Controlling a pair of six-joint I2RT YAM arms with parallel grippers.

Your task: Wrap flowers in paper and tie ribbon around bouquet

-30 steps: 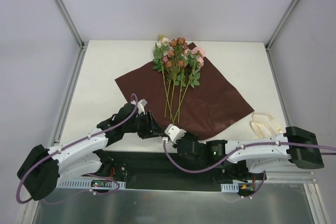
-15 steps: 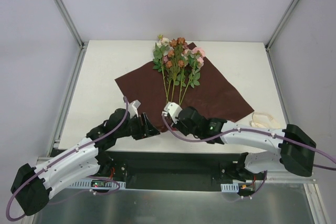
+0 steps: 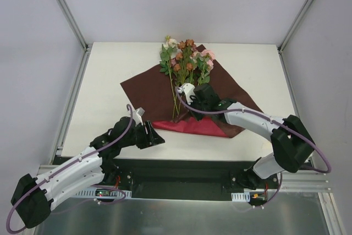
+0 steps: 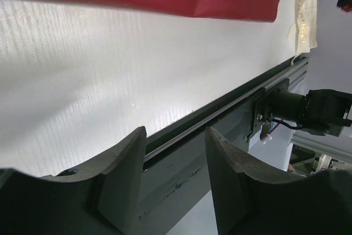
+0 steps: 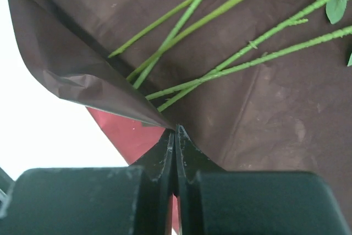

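The right hand (image 5: pixel 175 133) is now pinched fully shut on the near corner of the paper (image 3: pixel 146 89). It has carried that corner from the lower middle of the top view up to the centre, over the lower ends of the stems (image 5: pixel 212 75). The fold shows as a bright red strip of the paper's underside across the lower middle of the top view, where a second ago the sheet lay flat and dark. The flowers (image 3: pixel 186 59) have not shifted, blooms at upper centre. The left hand (image 4: pixel 175 158), half open and holding nothing, hovers over bare tabletop (image 4: pixel 82 81) left of the fold. The ribbon (image 4: pixel 306 9) lies at that wrist view's upper right. Wrapping looks begun; tying seems far off.
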